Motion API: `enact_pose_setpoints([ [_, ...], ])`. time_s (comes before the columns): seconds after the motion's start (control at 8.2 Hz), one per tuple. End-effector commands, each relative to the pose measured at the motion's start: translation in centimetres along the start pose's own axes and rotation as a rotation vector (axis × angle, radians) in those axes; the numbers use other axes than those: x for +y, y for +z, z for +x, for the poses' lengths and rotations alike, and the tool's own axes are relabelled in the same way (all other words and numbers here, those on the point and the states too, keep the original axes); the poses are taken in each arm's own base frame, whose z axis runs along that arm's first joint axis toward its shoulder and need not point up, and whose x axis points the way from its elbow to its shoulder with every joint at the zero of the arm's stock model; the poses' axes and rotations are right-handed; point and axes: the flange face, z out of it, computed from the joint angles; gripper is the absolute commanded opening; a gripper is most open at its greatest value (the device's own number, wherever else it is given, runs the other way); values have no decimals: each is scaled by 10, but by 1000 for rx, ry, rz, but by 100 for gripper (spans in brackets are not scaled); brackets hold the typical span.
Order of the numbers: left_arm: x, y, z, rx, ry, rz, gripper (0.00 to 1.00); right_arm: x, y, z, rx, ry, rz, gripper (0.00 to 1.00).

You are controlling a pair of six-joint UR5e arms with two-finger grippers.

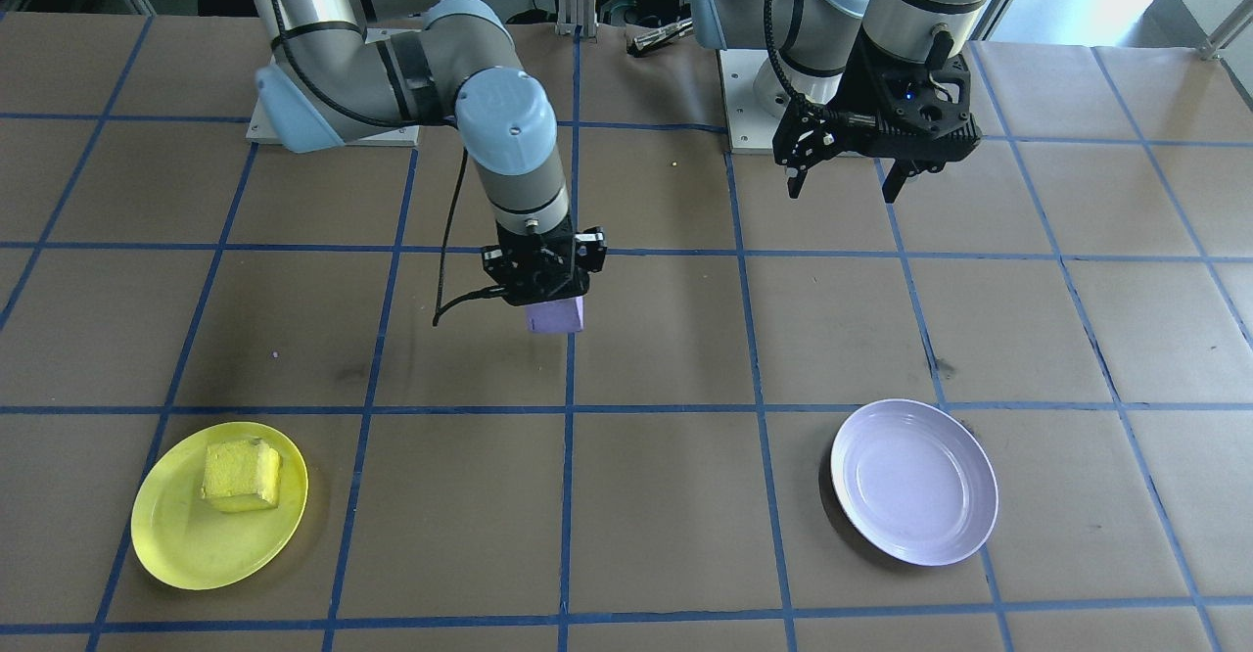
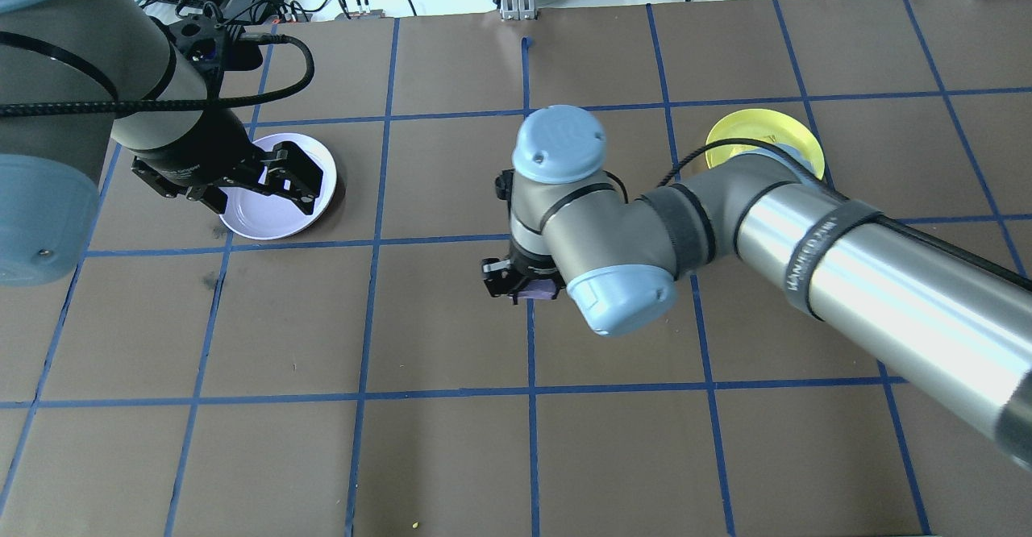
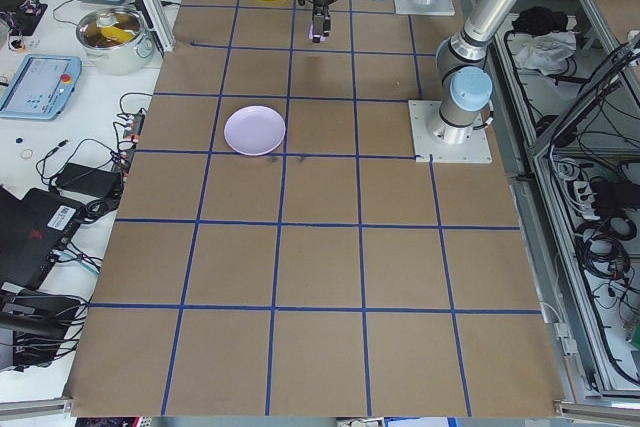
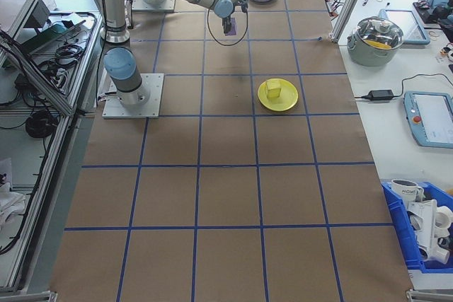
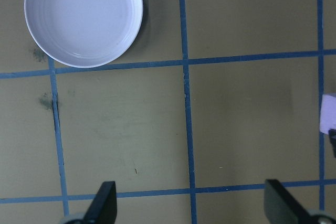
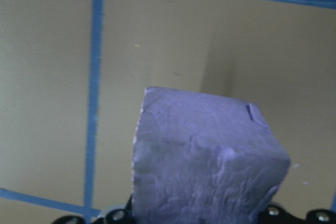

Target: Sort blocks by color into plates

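The right gripper (image 1: 544,285) is pinching the small pale purple foam block (image 1: 556,315) and holds it up in the air, above the middle of the brown paper tabletop (image 1: 666,495). In the right wrist view the purple block (image 6: 205,161) fills the lower part of the picture, with the tabletop and its blue tape lines below it.

The small bright yellow foam block (image 1: 241,476) sits inside the round bright yellow plastic plate (image 1: 186,544). This plate lies near the table edge far from the robot, on the robot's right side.

The round pale lavender-white plastic plate (image 1: 915,481) has nothing in it. It lies near the same far edge, on the robot's left side, well apart from the yellow plate.

The left gripper (image 1: 847,182) hangs in the air close to the robot's base, with its two fingers spread wide and nothing between them. In the left wrist view both fingertips (image 5: 105,203) show at the bottom edge, and the lavender-white plate (image 5: 84,19) shows in the top left corner.
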Motion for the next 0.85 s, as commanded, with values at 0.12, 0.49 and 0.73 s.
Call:
enact_pose_setpoints([
  [0.12,-2,0,-2,-5,0,2,100,-11,19,-120,6,-20,38,58],
  [0.49,3,-4,-4,-10,-4,2,100,-17,12,-108,62,-11,65,100],
  [0.73,-1,3,-6,-9,-7,-14,100,-19,-14,-91,113,3,114,100],
])
